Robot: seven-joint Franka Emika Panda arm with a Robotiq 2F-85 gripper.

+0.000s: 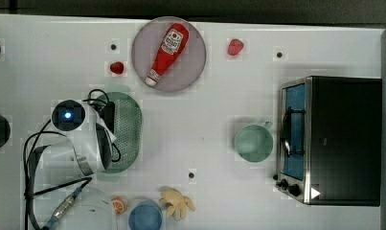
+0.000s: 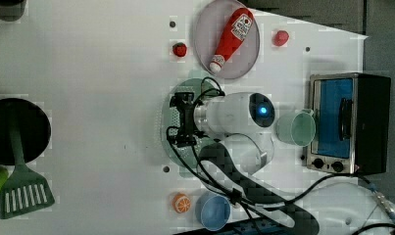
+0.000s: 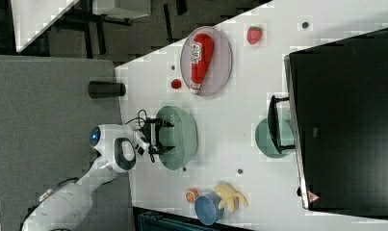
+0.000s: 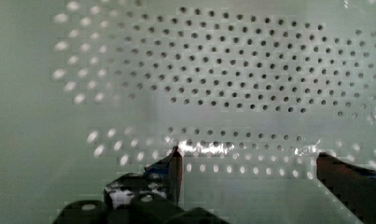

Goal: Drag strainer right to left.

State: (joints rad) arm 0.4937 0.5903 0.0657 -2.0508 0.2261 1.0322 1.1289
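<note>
The strainer (image 1: 130,129) is a pale green oval basket with a perforated wall, lying on the white table in the top view's left half. My gripper (image 1: 109,119) hangs over the strainer's side nearest the arm, and the arm covers part of the rim. In the wrist view the strainer's holed surface (image 4: 232,84) sits close behind my open gripper (image 4: 248,156), whose two dark fingertips (image 4: 174,165) stand wide apart with nothing between them. The right view shows the gripper (image 3: 161,135) at the strainer's (image 3: 184,137) edge. In the left view the gripper (image 2: 178,119) sits over the strainer (image 2: 166,122).
A grey plate (image 1: 195,67) holding a red ketchup bottle (image 1: 167,50) lies beyond the strainer. A mint-green cup (image 1: 253,142) stands beside a toaster oven (image 1: 339,139). A blue bowl (image 1: 145,216), an orange slice (image 1: 119,205), a banana (image 1: 177,202) and red fruit (image 1: 117,67) lie nearby.
</note>
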